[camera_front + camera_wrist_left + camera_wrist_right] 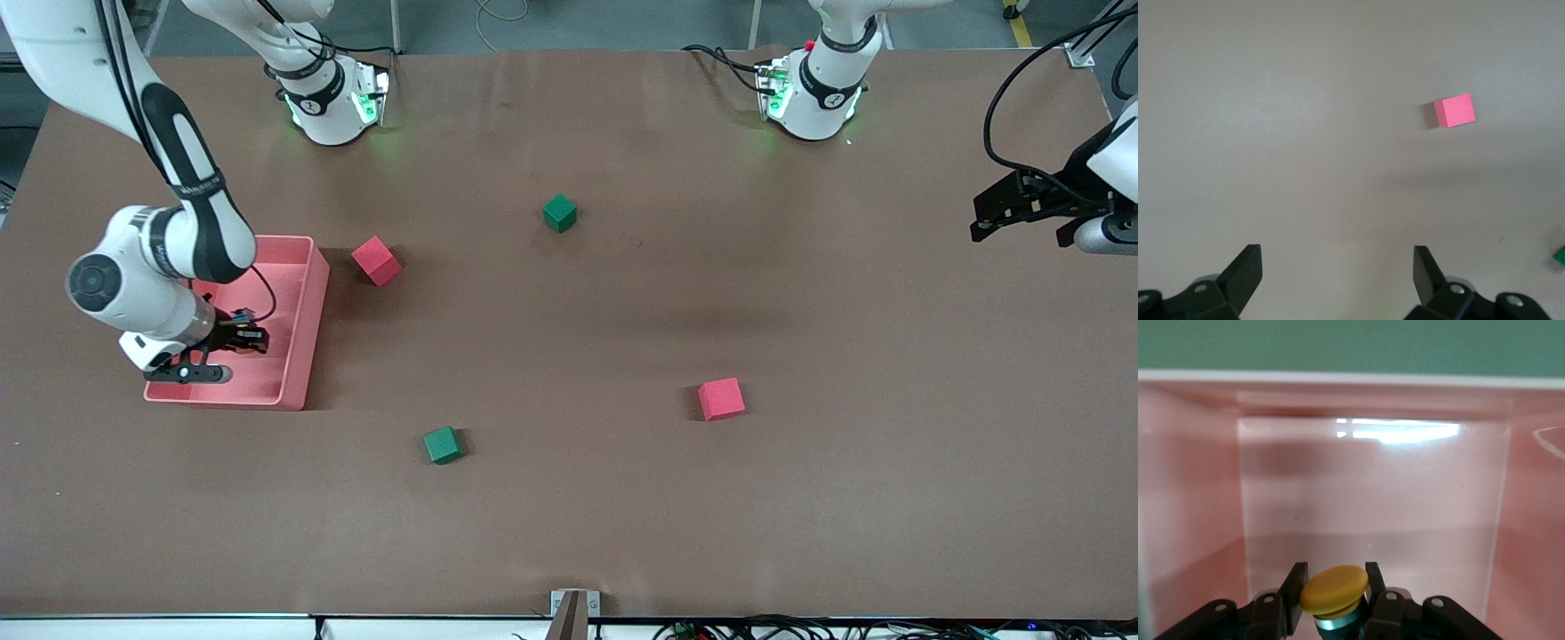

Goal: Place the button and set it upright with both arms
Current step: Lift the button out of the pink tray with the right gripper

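The right gripper (238,342) is down inside the pink bin (302,342) at the right arm's end of the worktop (569,516). Its jaws are clenched on the button (1335,589), and the wrist view shows the yellow cap pinched between the two fingers (1293,595), with the darker body just under it. The cap sits tilted rather than level. From the front view the button itself is hidden among the black jaw parts, low in the bin.

The left gripper (1022,209) hangs in the air over the left arm's end of the worktop, waiting. Its jaws are spread wide and hold nothing; its wrist view looks down on bare brown worktop between them.

Four cubes lie scattered on the worktop. One red cube (376,260) sits just beside the bin, toward the middle. A green cube (560,212) lies farther from the front camera, near the centre. A second green cube (442,444) lies nearer to the camera, and a second red cube (721,398) lies toward the left arm's end, well apart from the rest.
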You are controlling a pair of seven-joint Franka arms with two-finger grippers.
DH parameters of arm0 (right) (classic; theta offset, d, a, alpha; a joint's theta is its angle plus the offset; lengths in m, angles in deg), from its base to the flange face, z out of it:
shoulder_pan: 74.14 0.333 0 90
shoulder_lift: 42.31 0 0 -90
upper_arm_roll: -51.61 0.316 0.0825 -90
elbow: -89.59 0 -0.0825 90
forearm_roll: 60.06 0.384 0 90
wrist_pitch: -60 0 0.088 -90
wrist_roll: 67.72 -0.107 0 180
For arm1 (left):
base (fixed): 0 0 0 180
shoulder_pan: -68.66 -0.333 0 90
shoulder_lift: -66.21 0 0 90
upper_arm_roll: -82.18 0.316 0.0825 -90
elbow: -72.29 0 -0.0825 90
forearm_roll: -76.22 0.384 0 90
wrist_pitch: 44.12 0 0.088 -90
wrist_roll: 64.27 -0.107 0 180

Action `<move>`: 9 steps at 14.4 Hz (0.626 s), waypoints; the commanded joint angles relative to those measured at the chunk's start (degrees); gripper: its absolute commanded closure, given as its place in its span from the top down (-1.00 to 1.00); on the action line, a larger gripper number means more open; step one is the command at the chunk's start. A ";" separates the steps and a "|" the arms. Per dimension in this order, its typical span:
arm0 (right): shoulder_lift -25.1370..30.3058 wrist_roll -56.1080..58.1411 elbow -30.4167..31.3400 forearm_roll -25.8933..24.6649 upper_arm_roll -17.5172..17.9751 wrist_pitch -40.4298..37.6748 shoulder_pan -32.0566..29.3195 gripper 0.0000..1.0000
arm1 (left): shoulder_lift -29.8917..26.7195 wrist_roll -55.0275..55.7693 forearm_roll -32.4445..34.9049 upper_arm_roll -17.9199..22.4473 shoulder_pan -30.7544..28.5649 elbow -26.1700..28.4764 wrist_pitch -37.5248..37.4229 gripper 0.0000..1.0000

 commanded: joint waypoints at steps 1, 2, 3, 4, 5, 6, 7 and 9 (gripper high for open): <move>4.65 -0.15 -4.12 0.06 0.28 -10.91 1.74 -0.92 | -0.20 -0.01 0.64 -0.17 -0.06 -0.17 0.05 1.00; 5.01 -0.33 -7.02 0.06 0.28 -15.39 2.71 -0.92 | -0.20 -0.01 0.64 -0.17 0.03 -0.26 0.05 1.00; 5.19 -0.59 -10.01 0.32 0.28 -19.70 3.76 -0.92 | -0.28 -0.01 0.64 -0.25 0.11 -0.26 0.05 1.00; 5.19 -1.55 -12.91 1.02 0.28 -23.31 5.25 -0.92 | -0.20 -0.01 0.55 -0.34 0.11 -0.26 0.05 1.00; 5.10 -3.91 -14.94 1.72 0.28 -25.52 7.18 -0.92 | -0.20 -0.01 0.47 -0.43 0.20 -0.26 0.05 1.00; 4.92 -8.11 -16.44 2.17 0.28 -26.68 9.64 -0.92 | -0.20 -0.01 0.20 -0.43 0.20 -0.26 0.05 1.00; 4.75 -14.24 -16.98 2.78 0.28 -26.52 13.06 -0.92 | -0.20 0.08 0.12 -0.43 0.29 -0.26 0.05 1.00; 4.22 -26.63 -19.16 3.83 0.28 -25.99 20.00 -0.92 | -0.28 0.08 0.03 -0.52 0.38 -0.17 -0.12 1.00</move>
